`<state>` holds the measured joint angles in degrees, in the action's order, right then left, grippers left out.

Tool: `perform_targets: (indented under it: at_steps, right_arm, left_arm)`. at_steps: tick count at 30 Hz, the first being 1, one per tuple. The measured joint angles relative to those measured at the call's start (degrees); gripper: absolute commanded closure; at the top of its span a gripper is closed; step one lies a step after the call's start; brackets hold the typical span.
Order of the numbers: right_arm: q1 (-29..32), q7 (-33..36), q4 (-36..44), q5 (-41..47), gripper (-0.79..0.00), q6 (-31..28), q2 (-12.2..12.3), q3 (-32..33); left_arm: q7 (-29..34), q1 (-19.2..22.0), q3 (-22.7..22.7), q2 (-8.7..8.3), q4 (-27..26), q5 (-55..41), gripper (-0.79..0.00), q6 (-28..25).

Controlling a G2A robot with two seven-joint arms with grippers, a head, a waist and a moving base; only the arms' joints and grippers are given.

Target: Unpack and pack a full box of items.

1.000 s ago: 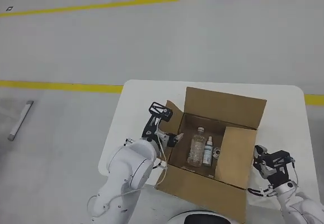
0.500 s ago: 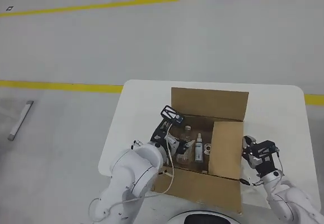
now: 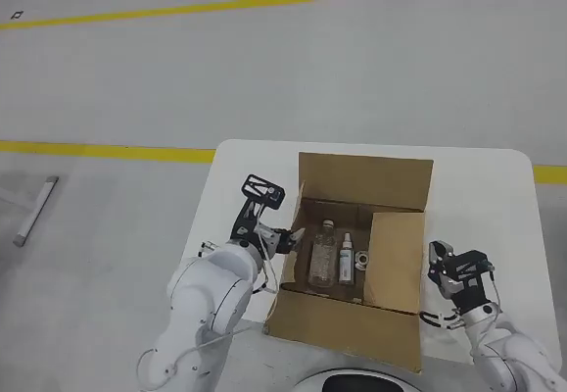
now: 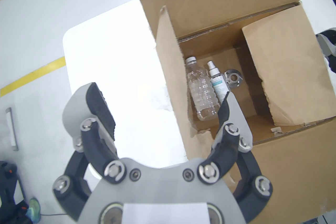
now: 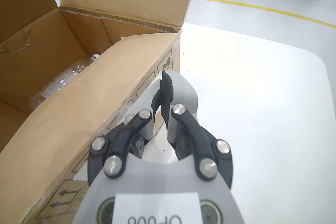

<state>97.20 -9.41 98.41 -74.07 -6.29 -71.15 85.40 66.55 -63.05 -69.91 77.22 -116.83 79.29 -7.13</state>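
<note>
The box (image 3: 361, 181) stands open on the table (image 3: 254, 167) with a clear bottle (image 4: 202, 93), a spray bottle (image 4: 216, 80) and a small metal ring (image 4: 233, 78) inside, so unpacking looks hardly begun; the left gripper (image 4: 161, 96) is wide open and empty, the right gripper (image 5: 164, 88) closed on nothing.

The box (image 3: 347, 328) is accessible from above, but its right flap (image 3: 396, 260) leans inward over the right part of the opening. The left flap (image 4: 170, 72) stands upright just beside the left gripper (image 4: 162, 107), whose fingers are spread. Inside, a bottle (image 4: 202, 93), a spray bottle (image 4: 216, 80) and a metal ring (image 4: 233, 78) lie close together. The desk (image 3: 489, 196) right of the box is free.
</note>
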Motion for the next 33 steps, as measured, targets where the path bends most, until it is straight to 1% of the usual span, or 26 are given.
perform_targets:
  at_steps: [6,10,12,16,19,23,28,33]
  right_arm:
    - [1.08,-0.32,0.76,1.26,0.0,-0.16,0.09,1.59]
    - [1.92,-0.38,1.23,1.87,0.0,-0.53,0.19,2.85]
    - [2.17,-0.42,1.14,2.4,0.0,-0.63,0.21,3.38]
    - [2.46,-0.82,1.48,3.67,0.0,-0.6,0.21,4.33]
    - [3.09,-1.58,3.01,5.98,0.0,-1.01,0.17,5.32]
    - [4.46,-2.22,7.17,6.73,0.0,-3.98,0.32,6.14]
    - [5.22,-1.66,10.88,4.72,0.0,-8.41,0.52,4.93]
    - [3.52,0.73,11.11,-0.5,0.0,-10.24,0.48,0.35]
  left_arm:
    - [-0.6,-0.2,-1.73,-0.32,2.58,3.21,-0.785,0.61]
    - [-0.47,-0.4,-2.51,-0.41,1.97,2.29,-0.785,0.72]
    - [0.09,-0.43,-2.49,-0.48,2.03,3.51,-0.785,0.49]
    - [-0.16,-0.25,-2.22,-0.46,2.51,2.56,-0.785,0.3]
    - [-0.08,-0.22,-1.77,-0.46,2.14,3.14,-0.785,0.49]
    - [0.02,0.0,-1.52,-0.46,2.03,3.13,-0.785,0.39]
    - [0.16,0.19,-1.81,-0.52,1.82,3.38,-0.785,0.47]
    - [0.08,0.21,-1.87,-0.56,2.19,3.52,-0.785,0.55]
